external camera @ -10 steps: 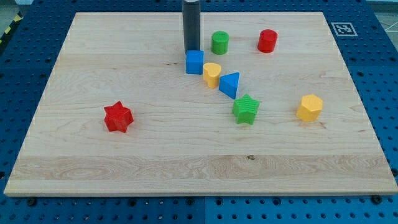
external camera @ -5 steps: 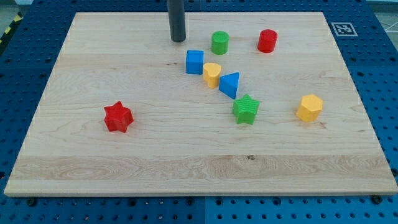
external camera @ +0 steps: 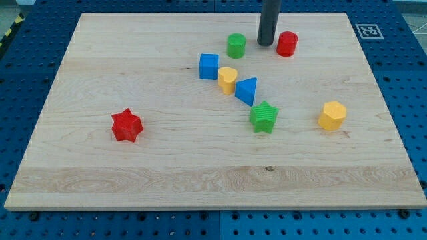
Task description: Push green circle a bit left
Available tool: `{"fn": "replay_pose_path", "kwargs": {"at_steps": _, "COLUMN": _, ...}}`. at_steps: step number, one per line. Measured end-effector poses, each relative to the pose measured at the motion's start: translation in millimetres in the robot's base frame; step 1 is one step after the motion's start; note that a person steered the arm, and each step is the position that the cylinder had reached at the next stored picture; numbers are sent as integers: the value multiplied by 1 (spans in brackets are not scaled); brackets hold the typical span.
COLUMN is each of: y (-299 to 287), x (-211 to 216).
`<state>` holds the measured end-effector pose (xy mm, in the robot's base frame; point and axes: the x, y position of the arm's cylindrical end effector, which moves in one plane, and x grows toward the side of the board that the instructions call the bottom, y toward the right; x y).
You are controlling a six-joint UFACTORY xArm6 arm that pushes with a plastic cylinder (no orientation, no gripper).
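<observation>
Rod tip between the green circle and the red cylinder, near the view's top.

My tip point(external camera: 266, 44) stands on the wooden board point(external camera: 100, 180), just beside the red cylinder point(external camera: 287, 44) and a little apart from the green circle point(external camera: 235, 46) to its left — it holds nothing, and contact with the red cylinder cannot be told. Below lie a blue cube point(external camera: 209, 67), yellow block point(external camera: 227, 80), blue triangle point(external camera: 246, 91) and green star point(external camera: 263, 117).

My tip point(external camera: 265, 44) sits near the view's top between green circle point(external camera: 235, 46) and red cylinder point(external camera: 287, 44), just beside the red one, apart from the green. Blue cube point(external camera: 209, 67), yellow block point(external camera: 227, 79), blue triangle point(external camera: 246, 91), green star point(external camera: 263, 117) run diagonally; yellow hexagon point(external camera: 331, 115) right, red star point(external camera: 126, 125) left, on wooden board point(external camera: 133, 175)
</observation>
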<state>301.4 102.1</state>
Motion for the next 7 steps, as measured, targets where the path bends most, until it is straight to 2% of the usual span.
{"fn": "replay_pose_path", "kwargs": {"at_steps": 1, "y": -11, "x": 12}}
{"fn": "replay_pose_path", "kwargs": {"at_steps": 4, "y": -82, "x": 10}}
{"fn": "replay_pose_path", "kwargs": {"at_steps": 5, "y": -81, "x": 9}}
{"fn": "replay_pose_path", "kwargs": {"at_steps": 6, "y": -55, "x": -5}}
{"fn": "replay_pose_path", "kwargs": {"at_steps": 7, "y": -66, "x": -21}}
